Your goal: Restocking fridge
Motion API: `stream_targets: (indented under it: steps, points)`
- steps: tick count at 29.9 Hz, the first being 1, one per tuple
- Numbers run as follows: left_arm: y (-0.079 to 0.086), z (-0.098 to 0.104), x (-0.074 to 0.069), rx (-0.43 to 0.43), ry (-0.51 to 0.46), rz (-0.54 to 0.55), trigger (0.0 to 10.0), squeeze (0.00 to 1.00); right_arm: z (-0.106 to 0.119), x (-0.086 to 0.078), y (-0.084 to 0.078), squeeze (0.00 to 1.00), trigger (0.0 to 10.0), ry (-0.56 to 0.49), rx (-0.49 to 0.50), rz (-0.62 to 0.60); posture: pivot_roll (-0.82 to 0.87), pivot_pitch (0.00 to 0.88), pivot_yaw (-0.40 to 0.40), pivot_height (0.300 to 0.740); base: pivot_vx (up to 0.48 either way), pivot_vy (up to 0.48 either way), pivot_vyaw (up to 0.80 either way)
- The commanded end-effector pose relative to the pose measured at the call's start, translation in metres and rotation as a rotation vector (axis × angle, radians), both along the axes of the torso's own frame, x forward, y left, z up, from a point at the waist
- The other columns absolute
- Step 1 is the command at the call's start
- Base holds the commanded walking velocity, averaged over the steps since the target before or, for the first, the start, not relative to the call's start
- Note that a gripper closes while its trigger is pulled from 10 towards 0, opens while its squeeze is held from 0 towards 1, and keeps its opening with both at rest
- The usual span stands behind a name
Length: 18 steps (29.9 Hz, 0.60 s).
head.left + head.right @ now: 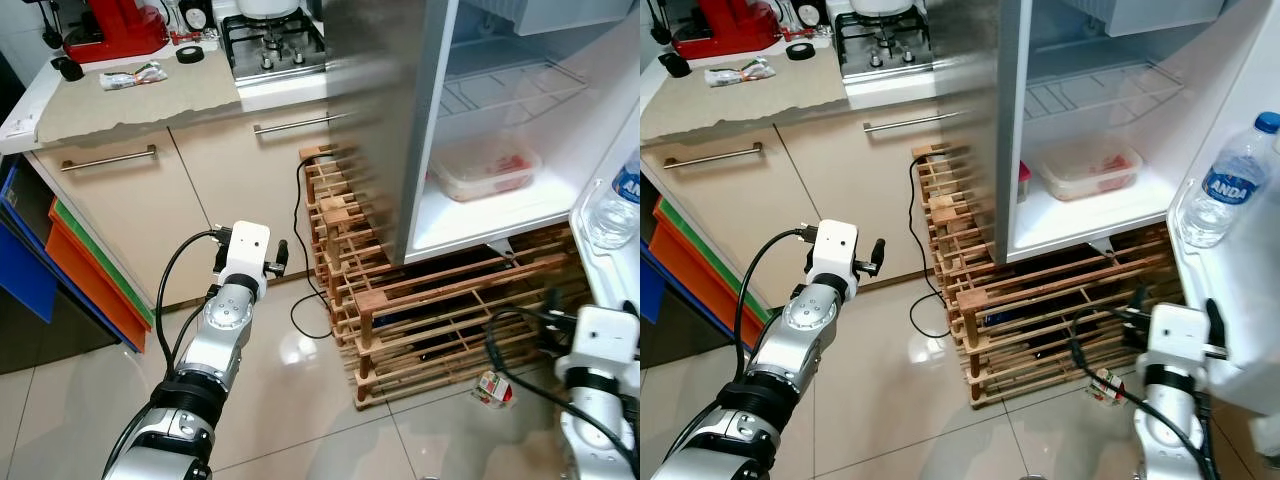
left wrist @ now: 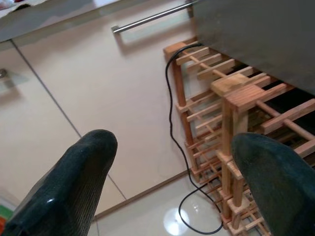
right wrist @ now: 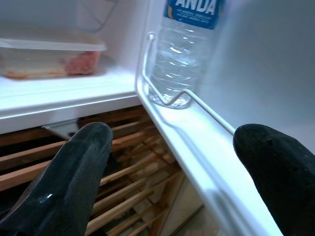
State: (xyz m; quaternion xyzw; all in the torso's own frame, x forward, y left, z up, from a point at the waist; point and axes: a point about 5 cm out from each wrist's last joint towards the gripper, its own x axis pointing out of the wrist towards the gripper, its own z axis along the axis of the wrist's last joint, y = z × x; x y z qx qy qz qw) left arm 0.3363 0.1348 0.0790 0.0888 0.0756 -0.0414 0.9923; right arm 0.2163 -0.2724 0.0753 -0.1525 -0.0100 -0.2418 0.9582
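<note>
One clear water bottle (image 1: pixel 1228 185), blue label, possibly empty

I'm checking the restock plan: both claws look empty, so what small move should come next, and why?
Probably push the fridge door wider open with the right claw. Both claws are open and hold nothing; the left claw faces the cabinet. The fridge is open, with a water bottle already in the door shelf, and the right claw is at the door's edge.
</note>
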Motion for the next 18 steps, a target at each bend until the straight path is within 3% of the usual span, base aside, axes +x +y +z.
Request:
stream_targets:
  steps: [1, 7, 9, 14, 16, 18]
  points:
    - [0.004, 0.004, 0.004, 0.005, -0.021, 0.02, 10.0, 0.0, 0.006, 0.007, 0.015, 0.0, 10.0, -0.039, 0.022, 0.06, -0.15, 0.031, 0.107, 0.74, 0.0, 0.0, 0.0]
    - [-0.002, 0.016, 0.008, -0.071, -0.072, 0.011, 10.0, 0.0, 0.015, 0.027, 0.061, 0.0, 10.0, -0.103, 0.139, 0.255, -0.14, 0.029, 0.106, 0.74, 0.0, 0.0, 0.0]
    - [-0.005, 0.02, 0.009, -0.09, -0.086, 0.004, 10.0, 0.0, 0.015, 0.03, 0.068, 0.0, 10.0, -0.101, 0.153, 0.278, -0.13, 0.029, 0.104, 0.74, 0.0, 0.0, 0.68]
    - [-0.016, 0.036, 0.015, -0.182, -0.116, -0.037, 10.0, 0.0, 0.016, 0.045, 0.094, 0.0, 10.0, -0.112, 0.307, 0.344, -0.13, 0.035, 0.098, 0.74, 0.0, 0.0, 0.7]
    - [-0.022, 0.044, 0.018, -0.219, -0.129, -0.077, 10.0, 0.0, 0.024, 0.056, 0.112, 0.0, 10.0, -0.142, 0.375, 0.395, -0.12, 0.038, 0.091, 0.74, 0.0, 0.0, 0.69]
    - [-0.027, 0.048, 0.018, -0.224, -0.142, -0.115, 10.0, 0.0, 0.033, 0.06, 0.122, 0.0, 10.0, -0.167, 0.376, 0.431, -0.11, 0.035, 0.083, 0.74, 0.0, 0.0, 0.7]
